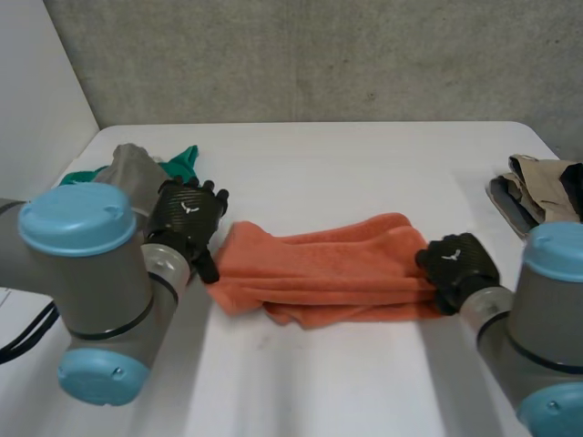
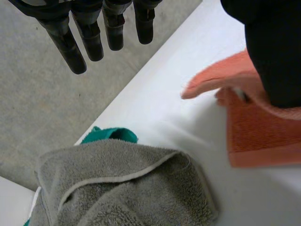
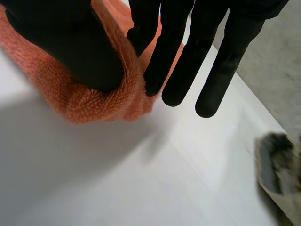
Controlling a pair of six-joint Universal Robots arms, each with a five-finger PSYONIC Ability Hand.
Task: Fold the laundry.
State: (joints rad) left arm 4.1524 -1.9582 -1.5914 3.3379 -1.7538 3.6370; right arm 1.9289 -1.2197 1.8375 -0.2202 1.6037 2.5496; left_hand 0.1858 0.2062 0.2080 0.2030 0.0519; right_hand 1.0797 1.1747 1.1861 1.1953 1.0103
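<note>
- Orange towel [image 1: 328, 269]: lies across the middle of the tabletop [image 1: 364, 155] as a long, loosely doubled band with uneven edges. It lies between the two hands, with only the right one holding an end.
- Right hand [image 1: 458, 264]: at the towel's right end. In its wrist view the thumb [image 3: 70, 42] presses a roll of cloth against the nearest of the straight fingers [image 3: 225, 61], so this end is grasped in a pinch.
- Left hand [image 1: 187, 217]: at the towel's left end. Its fingers [image 2: 89, 33] are extended and clear of the cloth, and only the thumb [image 2: 275, 52] is over the orange edge. Judged released, with nothing held.
- Grey towel [image 1: 132, 168] and green cloth [image 1: 185, 161]: heaped at the far left corner, apart from the work area, probably waiting their turn.
- Beige and dark garments [image 1: 537, 187]: set at the right edge, well apart from the towel.
- Surface and room: a smooth white tabletop, a rough grey concrete wall [image 1: 319, 55] behind it, and a grey floor [image 2: 37, 108] beyond the table edge.
</note>
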